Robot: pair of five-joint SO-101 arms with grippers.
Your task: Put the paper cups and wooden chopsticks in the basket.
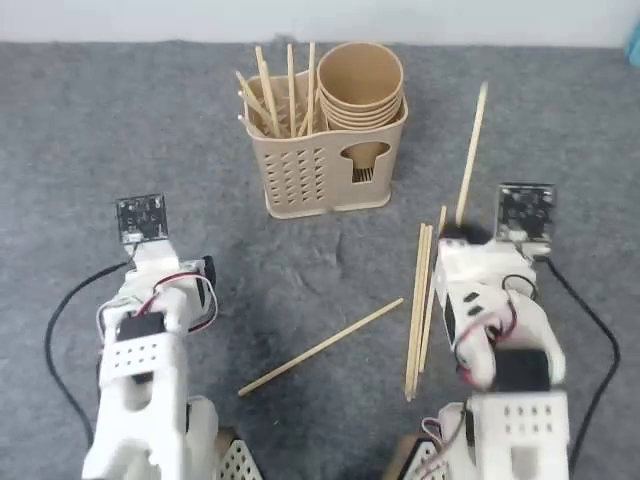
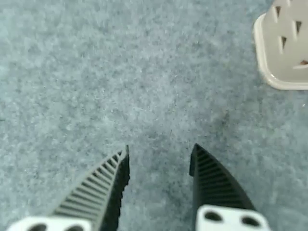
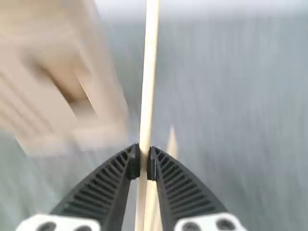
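The right tool (image 3: 143,161) is closed on one chopstick (image 1: 471,150), pinching it near its lower end. The long end slants up and away, off to the right of the basket (image 1: 325,165). The basket stands at the far middle of the bench (image 1: 100,120), with stacked cups (image 1: 360,80) in its right compartment and several sticks (image 1: 270,95) upright in its left. Just beside the right arm, on its left, a bundle (image 1: 420,310) of loose chopsticks lies lengthwise on the bench. A lone stick (image 1: 320,347) lies slantwise between the two arms, its far end close to the bundle. The left tool (image 2: 159,163) is part open and holds nothing. It hangs above bare bench, with a corner of the basket (image 2: 284,53) nearby.
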